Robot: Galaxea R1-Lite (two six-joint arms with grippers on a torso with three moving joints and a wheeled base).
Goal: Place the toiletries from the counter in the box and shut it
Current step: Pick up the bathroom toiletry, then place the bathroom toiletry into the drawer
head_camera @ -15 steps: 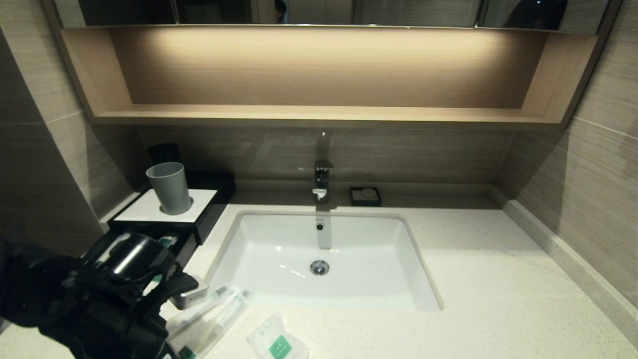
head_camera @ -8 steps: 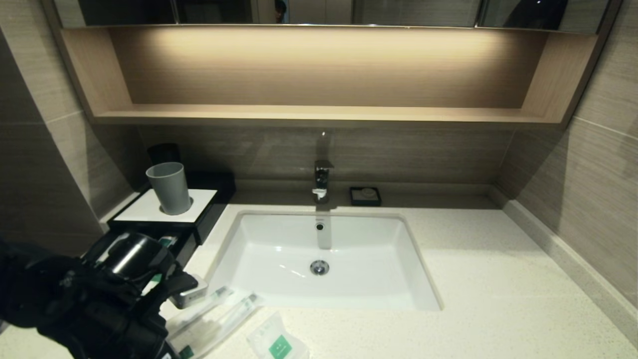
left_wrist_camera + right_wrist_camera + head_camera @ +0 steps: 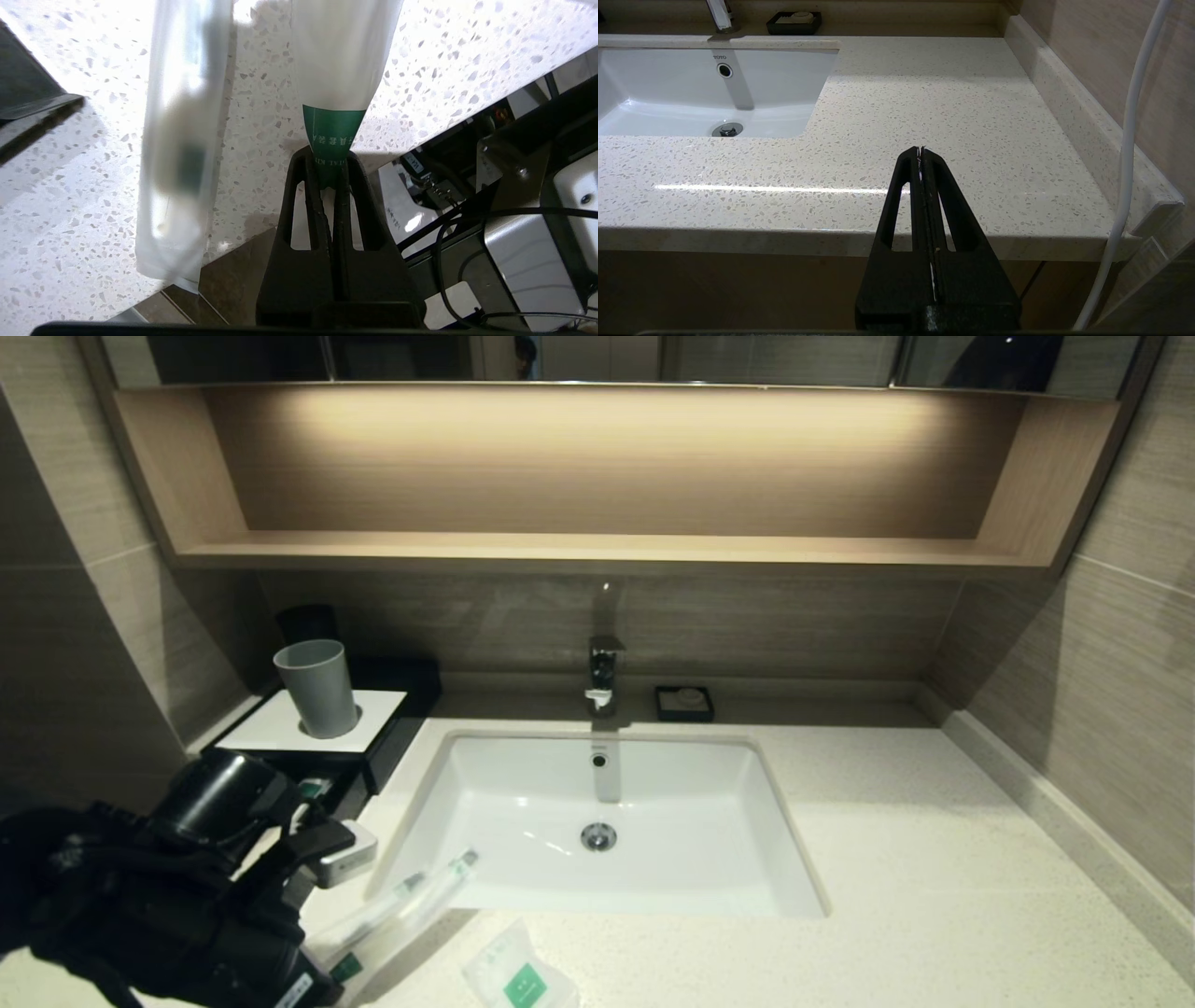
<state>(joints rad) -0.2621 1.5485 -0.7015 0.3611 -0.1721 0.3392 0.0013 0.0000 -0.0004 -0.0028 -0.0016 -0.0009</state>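
Head view: left gripper (image 3: pixel 322 980) low at the counter's (image 3: pixel 887 859) front left corner, clamped on the green end of one stick (image 3: pixel 411 905), wrapper slanting up and away toward the sink's (image 3: pixel 789 859) near left corner, far tip over the basin rim. Second stick (image 3: pixel 359 917) alongside the first, seemingly hanging with it, not visibly pinched. Sachet (image 3: pixel 512 975) flat on the counter just right of the sticks, green label up, near the front edge.

Left wrist view: fingers (image 3: pixel 314 186) pressed tight together around the green tip (image 3: pixel 332 135) of the held stick, white wrapper fanning out beyond. Other stick (image 3: pixel 180 140) blurred, close to the lens, beside the held one, above the speckled stone; contact with the counter impossible to judge.

Back to the head view: box (image 3: pixel 392 728) at the far left by the wall, white top panel carrying a grey cup (image 3: pixel 317 689). Drawer (image 3: pixel 322 791) pulled out toward the front, mostly hidden behind the left arm, a bit of green showing inside. Small silvery block (image 3: pixel 345 863) just in front of the drawer, beside the arm. Tap (image 3: pixel 602 674) behind the sink, soap dish (image 3: pixel 684 703) to its right against the wall, wooden shelf (image 3: pixel 597 549) above.

Right wrist view: right gripper (image 3: pixel 920 154) pinched closed on nothing, parked off the counter's front edge, right of the sink, well apart from the toiletries
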